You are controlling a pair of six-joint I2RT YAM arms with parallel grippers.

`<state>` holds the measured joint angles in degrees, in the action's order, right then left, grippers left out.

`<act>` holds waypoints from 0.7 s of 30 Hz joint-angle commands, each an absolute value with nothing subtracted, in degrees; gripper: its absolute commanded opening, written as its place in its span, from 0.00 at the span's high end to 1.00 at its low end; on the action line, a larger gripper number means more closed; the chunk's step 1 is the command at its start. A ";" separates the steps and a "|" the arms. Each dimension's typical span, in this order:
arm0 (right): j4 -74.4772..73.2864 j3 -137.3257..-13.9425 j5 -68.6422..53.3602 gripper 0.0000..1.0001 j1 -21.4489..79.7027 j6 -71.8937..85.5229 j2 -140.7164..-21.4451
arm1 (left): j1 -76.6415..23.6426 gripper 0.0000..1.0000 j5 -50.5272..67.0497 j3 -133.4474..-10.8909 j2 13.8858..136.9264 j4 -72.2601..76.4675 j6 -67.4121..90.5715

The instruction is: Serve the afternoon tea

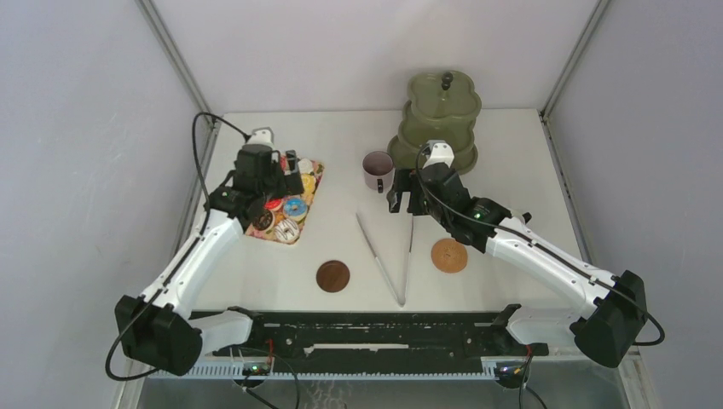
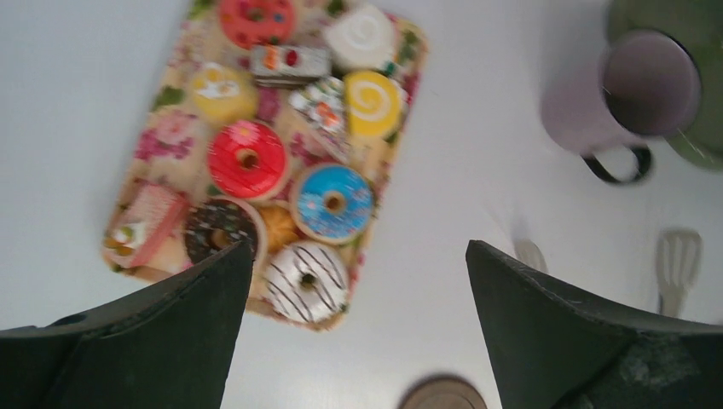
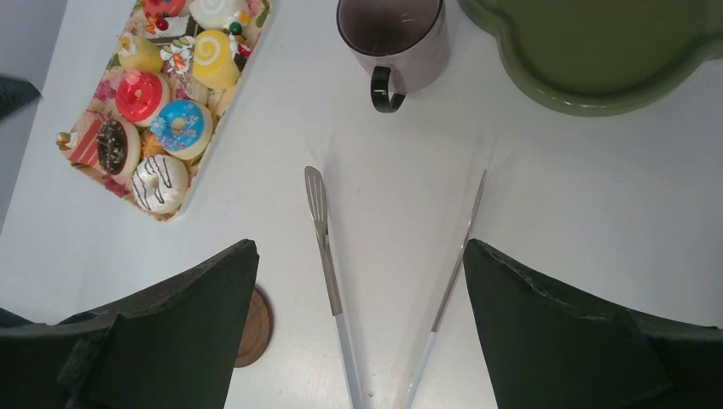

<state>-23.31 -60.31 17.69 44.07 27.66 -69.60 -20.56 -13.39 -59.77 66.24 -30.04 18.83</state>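
Small toy pastries lie on a floral tray point(image 1: 317, 181) at the left. Among them are a white striped donut point(image 2: 307, 281), a blue donut point(image 2: 332, 202) and a red donut point(image 2: 247, 159). My left gripper point(image 1: 288, 175) hovers above the tray, open and empty; in its wrist view point(image 2: 358, 256) it sits off the tray's near right corner. A mauve mug point(image 1: 376, 170) stands mid-table, upright and empty point(image 3: 396, 38). My right gripper point(image 1: 407, 200) is open and empty just right of the mug, above the long tongs point(image 3: 324, 230).
A green three-tier stand point(image 1: 439, 119) stands at the back, behind the mug. The tongs point(image 1: 388, 256) lie spread in a V in the middle. A dark brown coaster point(image 1: 332, 275) and a lighter wooden coaster point(image 1: 449, 255) lie near the front.
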 commanded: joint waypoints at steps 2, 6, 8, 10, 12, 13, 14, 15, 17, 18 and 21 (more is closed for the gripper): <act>-25.19 -60.86 20.48 0.02 44.82 28.85 -68.52 | -9.71 0.00 -14.11 -65.69 72.10 -25.98 17.16; -25.62 -60.82 21.51 0.02 44.82 27.68 -68.54 | -0.31 0.01 -7.27 -74.99 82.36 -33.91 20.63; -25.21 -60.82 21.39 0.02 44.82 27.10 -68.63 | 4.35 0.04 -1.20 -75.86 85.87 -31.98 23.27; -24.93 -60.82 20.75 0.02 44.82 26.74 -68.73 | 8.30 0.06 1.31 -76.50 88.76 -29.69 25.83; -25.25 -60.82 20.51 0.02 44.81 26.85 -68.81 | 11.05 0.07 1.21 -78.68 92.75 -29.29 27.21; -25.43 -60.82 20.44 0.02 44.82 26.89 -69.03 | 12.08 0.08 0.79 -80.56 94.94 -30.17 27.77; -25.60 -60.82 20.43 0.02 44.82 26.85 -69.29 | 13.21 0.09 0.29 -82.53 97.37 -30.84 28.07; -25.66 -60.84 20.47 0.02 44.82 26.79 -69.65 | 13.87 0.10 -1.01 -85.67 99.64 -32.45 28.56; -25.75 -60.82 20.77 0.02 44.82 26.51 -70.43 | 14.86 0.12 -2.63 -90.81 104.41 -35.32 30.03; -25.71 -60.83 21.01 0.02 44.82 26.39 -70.88 | 15.19 0.13 -3.58 -93.21 107.00 -36.30 30.80; -25.31 -60.80 21.46 0.02 44.67 25.97 -72.19 | 16.08 0.14 -6.38 -98.94 112.62 -38.25 33.64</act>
